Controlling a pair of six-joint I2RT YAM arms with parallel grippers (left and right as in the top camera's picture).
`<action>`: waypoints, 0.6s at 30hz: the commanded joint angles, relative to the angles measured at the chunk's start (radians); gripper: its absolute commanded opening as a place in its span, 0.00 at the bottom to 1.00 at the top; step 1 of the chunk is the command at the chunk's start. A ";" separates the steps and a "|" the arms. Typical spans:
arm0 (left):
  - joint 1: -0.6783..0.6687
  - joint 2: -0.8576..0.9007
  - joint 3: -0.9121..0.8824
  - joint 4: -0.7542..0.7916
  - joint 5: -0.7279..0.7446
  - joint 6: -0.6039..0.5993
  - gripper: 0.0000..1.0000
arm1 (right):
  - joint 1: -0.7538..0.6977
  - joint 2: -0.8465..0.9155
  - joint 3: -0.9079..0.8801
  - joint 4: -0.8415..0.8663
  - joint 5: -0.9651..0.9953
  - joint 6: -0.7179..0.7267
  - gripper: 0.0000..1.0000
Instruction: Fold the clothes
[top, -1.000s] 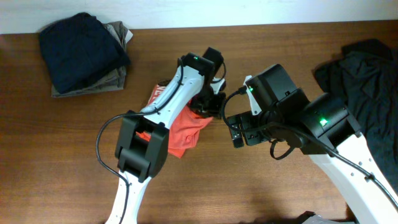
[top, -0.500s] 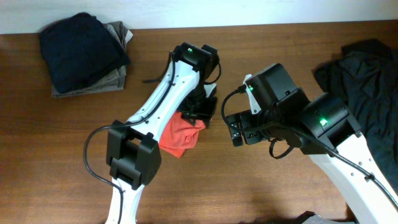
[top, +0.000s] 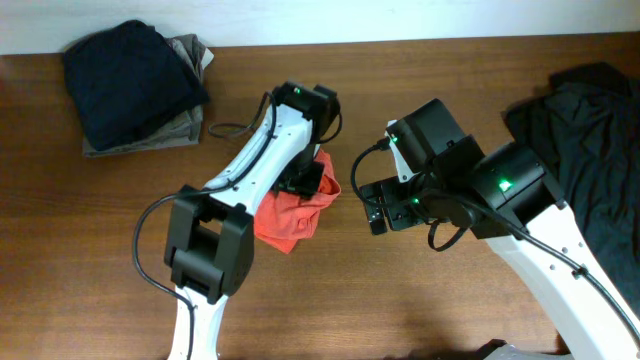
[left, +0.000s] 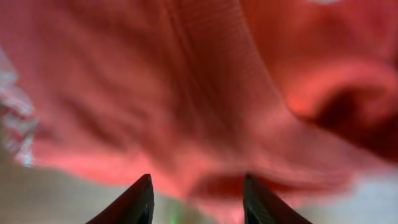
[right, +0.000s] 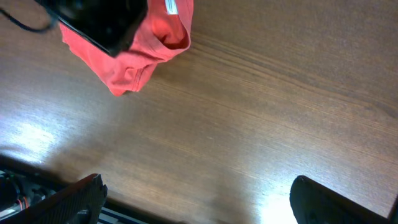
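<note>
The clothes, an orange-red T-shirt (top: 290, 215), lie crumpled in a heap at the middle of the table. My left gripper (top: 305, 178) hangs over the heap's upper edge. In the left wrist view the red fabric (left: 186, 93) fills the frame, and the left gripper (left: 198, 186) has its jaws parted, with fabric at the tips and nothing pinched between them. My right gripper (top: 378, 205) stands just right of the heap, wide open and empty. In the right wrist view the shirt (right: 134, 59) lies at the upper left, far from the right gripper (right: 199, 199).
A folded pile of dark navy and tan garments (top: 135, 85) sits at the back left. A black garment (top: 590, 130) is spread at the right edge. The left arm's dark wrist (right: 99, 18) covers part of the shirt.
The left gripper has moved left over the shirt while its jaws widened. The red heap has settled on the table. The right gripper has edged slightly left.
</note>
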 joint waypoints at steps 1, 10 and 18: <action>0.000 -0.019 -0.132 0.066 0.000 -0.005 0.45 | 0.006 0.002 -0.003 0.003 -0.002 0.009 0.99; -0.059 -0.019 -0.264 0.167 0.241 -0.005 0.31 | 0.006 0.002 -0.003 0.029 -0.002 0.009 0.99; -0.136 -0.021 -0.259 0.260 0.476 -0.016 0.32 | 0.005 0.002 -0.003 0.034 -0.002 0.009 0.99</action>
